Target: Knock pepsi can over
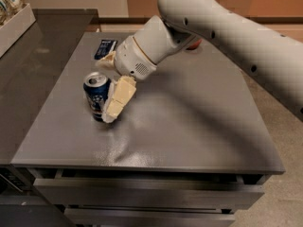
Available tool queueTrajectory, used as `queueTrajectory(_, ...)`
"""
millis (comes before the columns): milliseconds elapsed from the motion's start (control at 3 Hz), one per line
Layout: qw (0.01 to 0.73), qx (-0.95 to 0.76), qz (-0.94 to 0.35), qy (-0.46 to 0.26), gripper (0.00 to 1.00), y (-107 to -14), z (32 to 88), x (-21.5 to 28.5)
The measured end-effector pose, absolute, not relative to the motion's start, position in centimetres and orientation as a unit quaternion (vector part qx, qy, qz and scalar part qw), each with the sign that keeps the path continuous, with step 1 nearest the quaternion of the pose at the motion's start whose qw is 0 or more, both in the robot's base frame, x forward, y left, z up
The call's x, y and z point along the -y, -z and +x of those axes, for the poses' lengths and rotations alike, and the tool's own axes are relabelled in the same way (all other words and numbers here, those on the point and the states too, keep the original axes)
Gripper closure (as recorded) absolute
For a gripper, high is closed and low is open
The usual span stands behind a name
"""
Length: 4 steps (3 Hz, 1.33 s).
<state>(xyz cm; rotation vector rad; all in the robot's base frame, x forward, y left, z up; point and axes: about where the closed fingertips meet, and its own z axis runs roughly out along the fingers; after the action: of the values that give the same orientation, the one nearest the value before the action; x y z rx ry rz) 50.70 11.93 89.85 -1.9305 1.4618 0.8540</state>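
The pepsi can (96,97) is dark blue with a silver top and stands upright on the left part of the grey table (189,126). My gripper (105,91) is lowered at the can, open. One cream finger (119,98) rests against the can's right side, its tip above the table. The other finger (105,62) shows just behind the can. The white arm (227,27) reaches in from the upper right.
A flat dark-blue packet (104,48) lies at the table's back left. A red-orange object (194,44) peeks out behind the arm. A white bin with snack bags (14,18) sits on the dark counter (33,74) to the left. Drawers (142,193) run below the front edge.
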Motion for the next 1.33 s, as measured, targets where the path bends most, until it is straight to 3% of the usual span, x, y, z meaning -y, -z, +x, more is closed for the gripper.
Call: queueTrajectory(1333, 0.298, -0.538, -0.727, -0.307, 0.88, -91.5, 50.3, -11.8)
